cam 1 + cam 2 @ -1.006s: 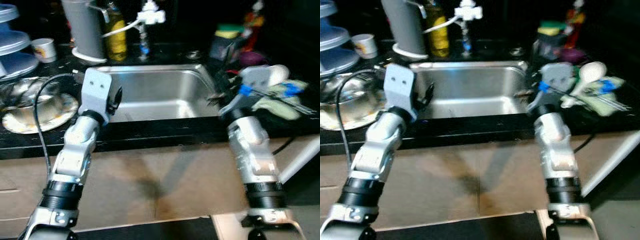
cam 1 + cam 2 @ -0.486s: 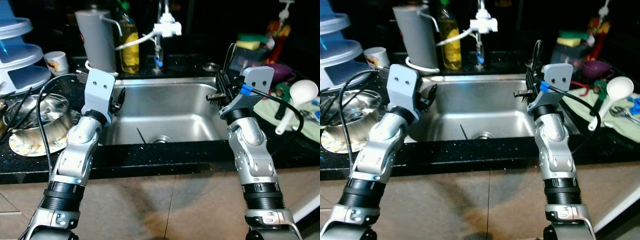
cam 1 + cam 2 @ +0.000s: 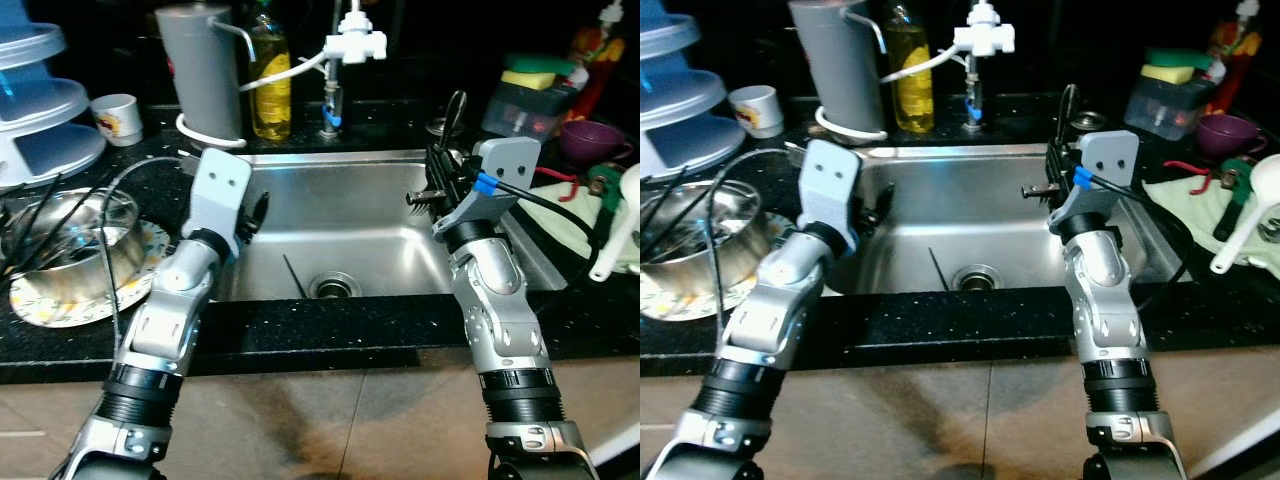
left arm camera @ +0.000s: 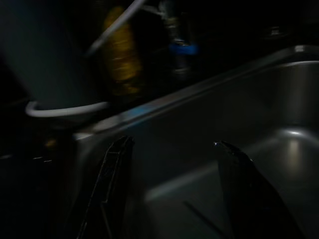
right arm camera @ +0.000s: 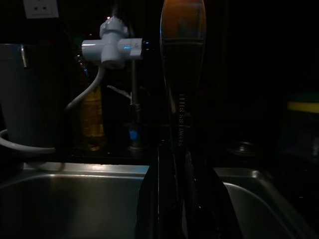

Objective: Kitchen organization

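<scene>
Closer and squarer to the sink (image 3: 330, 157) than a second ago, and sharp instead of blurred: a shift of the whole scene, so a step by the robot, not by the things. Over the near left corner of the basin, left gripper (image 4: 169, 149), fingers spread, nothing between them. Over the right side, right gripper (image 5: 182, 154) clamped on an upright metal utensil (image 5: 182, 74), likely a fork judging by the tines. Below, a thin dark stick (image 3: 293, 277) beside the drain (image 3: 335, 287). Farther back, tap (image 3: 355, 45), yellow bottle (image 3: 272, 75), grey jug (image 3: 200, 70). Probably placed now for rinsing or dropping the utensil.
</scene>
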Motion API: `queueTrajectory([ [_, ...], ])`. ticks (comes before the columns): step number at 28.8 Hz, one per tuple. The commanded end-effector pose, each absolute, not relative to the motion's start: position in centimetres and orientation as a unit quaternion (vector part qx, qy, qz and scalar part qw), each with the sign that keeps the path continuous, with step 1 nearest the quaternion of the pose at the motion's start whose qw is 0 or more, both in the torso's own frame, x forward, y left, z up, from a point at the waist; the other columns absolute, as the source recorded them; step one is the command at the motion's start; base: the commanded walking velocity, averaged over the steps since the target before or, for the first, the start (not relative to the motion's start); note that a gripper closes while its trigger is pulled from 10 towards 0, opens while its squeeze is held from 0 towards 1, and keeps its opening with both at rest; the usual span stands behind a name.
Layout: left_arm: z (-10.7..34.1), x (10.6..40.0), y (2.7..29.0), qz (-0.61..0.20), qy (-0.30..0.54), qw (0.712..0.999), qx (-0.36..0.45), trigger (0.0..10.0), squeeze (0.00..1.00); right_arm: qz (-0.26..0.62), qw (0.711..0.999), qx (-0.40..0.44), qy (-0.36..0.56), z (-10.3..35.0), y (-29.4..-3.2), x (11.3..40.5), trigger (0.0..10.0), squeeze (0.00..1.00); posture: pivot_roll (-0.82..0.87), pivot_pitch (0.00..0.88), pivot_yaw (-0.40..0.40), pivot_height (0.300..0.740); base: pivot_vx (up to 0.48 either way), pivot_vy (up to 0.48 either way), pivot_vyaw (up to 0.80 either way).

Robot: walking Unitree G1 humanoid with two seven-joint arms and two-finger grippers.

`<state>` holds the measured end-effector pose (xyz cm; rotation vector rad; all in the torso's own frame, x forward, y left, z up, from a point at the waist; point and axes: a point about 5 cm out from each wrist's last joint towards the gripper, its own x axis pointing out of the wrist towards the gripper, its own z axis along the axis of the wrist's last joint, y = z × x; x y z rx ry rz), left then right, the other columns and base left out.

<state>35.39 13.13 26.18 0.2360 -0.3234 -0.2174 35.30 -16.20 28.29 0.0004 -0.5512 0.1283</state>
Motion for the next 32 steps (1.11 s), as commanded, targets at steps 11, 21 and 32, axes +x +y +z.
queueTrajectory([
  [11,25.5,35.4,14.1,-0.090,-0.136,0.979,0.123,10.0,0.00,0.103,0.967,-0.026,-0.233,27.1,-14.9,36.9,10.0,0.00,-0.06,0.116,-0.036,0.740,0.000,0.000,0.00],
  [21,23.5,34.4,14.5,-0.160,-0.061,0.969,0.176,10.0,0.00,0.230,0.959,-0.074,-0.148,25.6,-9.9,39.9,10.0,0.00,-0.04,0.131,-0.050,0.740,0.000,0.000,0.00],
  [32,23.5,33.5,16.2,-0.188,-0.006,0.962,0.200,10.0,0.00,0.300,0.931,-0.197,-0.071,23.6,-5.8,40.7,10.0,0.00,0.01,0.165,-0.053,0.740,0.000,0.000,0.00],
])
